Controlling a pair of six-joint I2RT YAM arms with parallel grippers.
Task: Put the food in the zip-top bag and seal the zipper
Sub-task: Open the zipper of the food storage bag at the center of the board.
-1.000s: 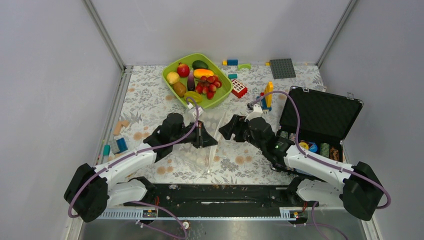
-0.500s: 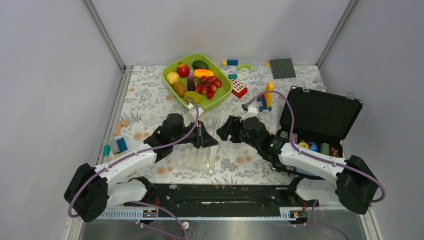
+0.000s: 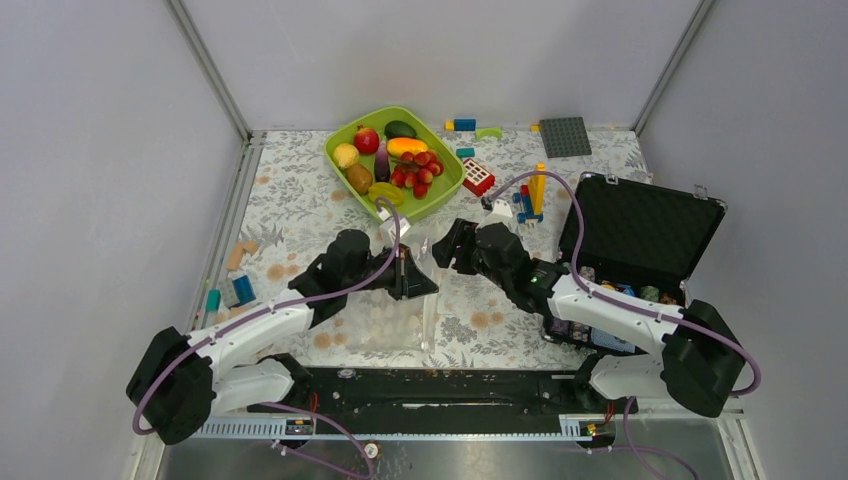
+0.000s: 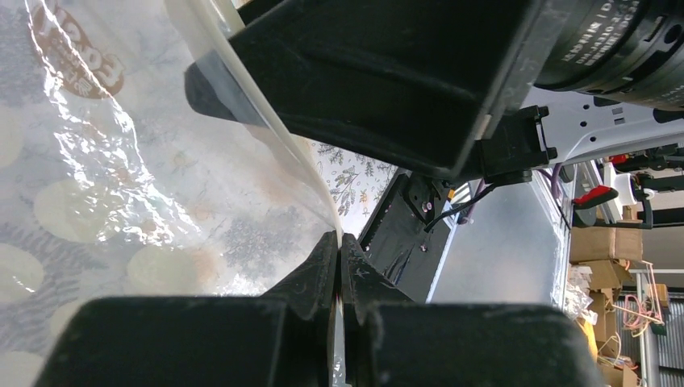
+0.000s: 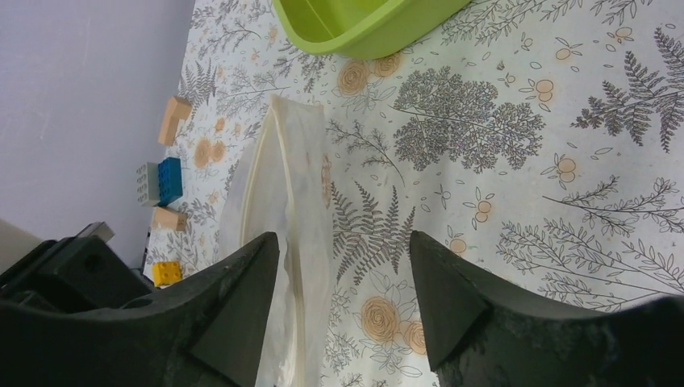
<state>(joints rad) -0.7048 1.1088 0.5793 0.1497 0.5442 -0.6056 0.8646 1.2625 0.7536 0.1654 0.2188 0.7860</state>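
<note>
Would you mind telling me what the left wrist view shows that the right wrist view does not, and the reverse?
Only the left wrist view shows the left gripper, its fingers shut on the top edge of the clear dotted plastic bag. Only the right wrist view shows a corner of the lime-green plastic tray and a blue building block beside a grey building block. Both show the bag and the floral tablecloth.

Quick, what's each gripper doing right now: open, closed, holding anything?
Left gripper: closed, pinching the edge of the zip-top bag.
Right gripper: open, holding nothing.
</note>
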